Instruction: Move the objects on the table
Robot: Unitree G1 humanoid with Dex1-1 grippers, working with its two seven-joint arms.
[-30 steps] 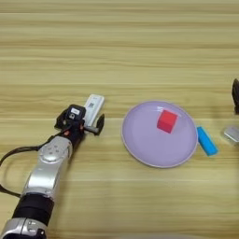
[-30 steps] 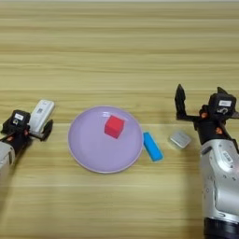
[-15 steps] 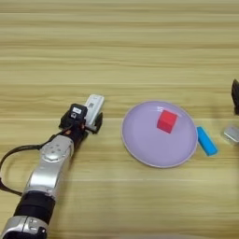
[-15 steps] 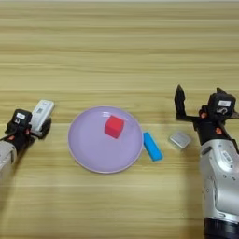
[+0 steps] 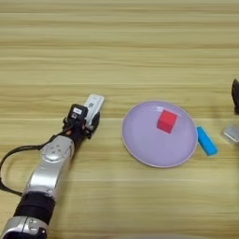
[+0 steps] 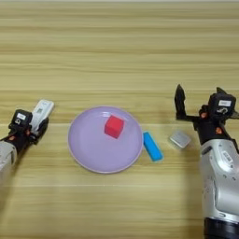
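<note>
A long white bar (image 5: 94, 104) lies tilted on the table (image 5: 116, 56), left of the plate. My left gripper (image 5: 88, 117) sits at the bar's near end with its black fingers against both sides, shut on it. A small red cube (image 5: 166, 121) rests on the lilac plate. A small silver-grey block (image 6: 180, 138) lies flat to the right. My right gripper (image 6: 200, 100) stands open just behind that block, its two fingers spread wide and touching nothing.
The large lilac round plate (image 5: 140, 144) takes up the middle. A small blue block (image 6: 152, 146) lies on the wood between the plate's right rim and the silver-grey block. My left forearm (image 5: 49, 168) slants in from the bottom left.
</note>
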